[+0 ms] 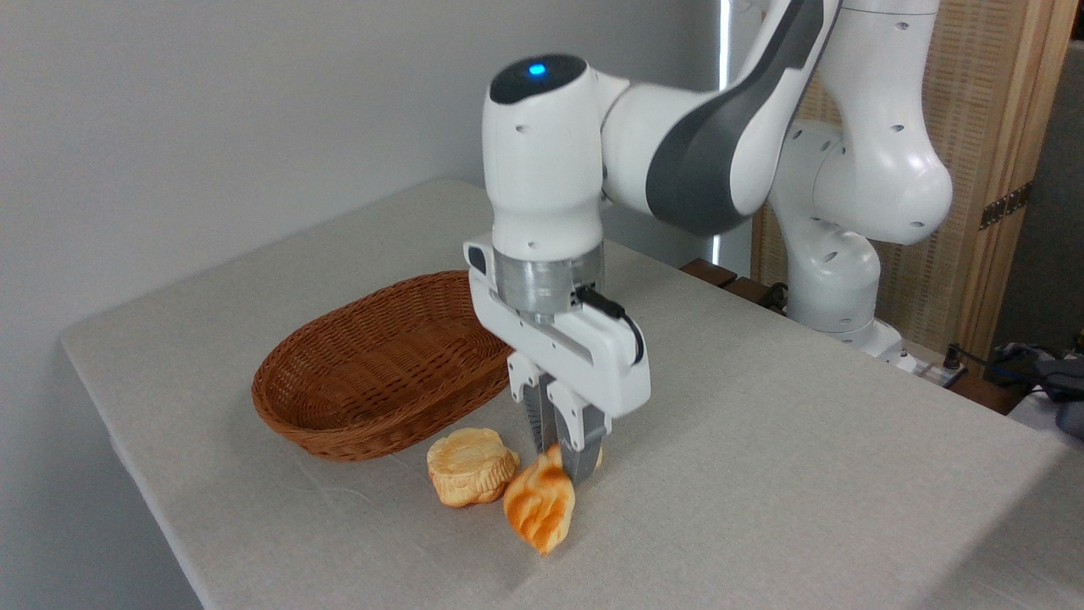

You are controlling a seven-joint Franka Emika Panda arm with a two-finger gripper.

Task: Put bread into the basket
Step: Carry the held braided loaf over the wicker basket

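Basket [373, 373] left, pastry [471, 466] just in front of it. My gripper [561, 453] clamps the bread [539, 507] at its far end; long axis runs toward the camera, near tip low. Fingers hide the far tip; can't tell if bread touches table [804, 440].

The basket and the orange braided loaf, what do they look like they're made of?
The basket looks like reddish-brown woven wicker: ribbed strands run around its wall and rim. The loaf, gripped at one end by the hand, has a glossy golden-orange surface with paler creases. That even sheen suggests a plastic or foam replica, though glazed real bread can't be ruled out.
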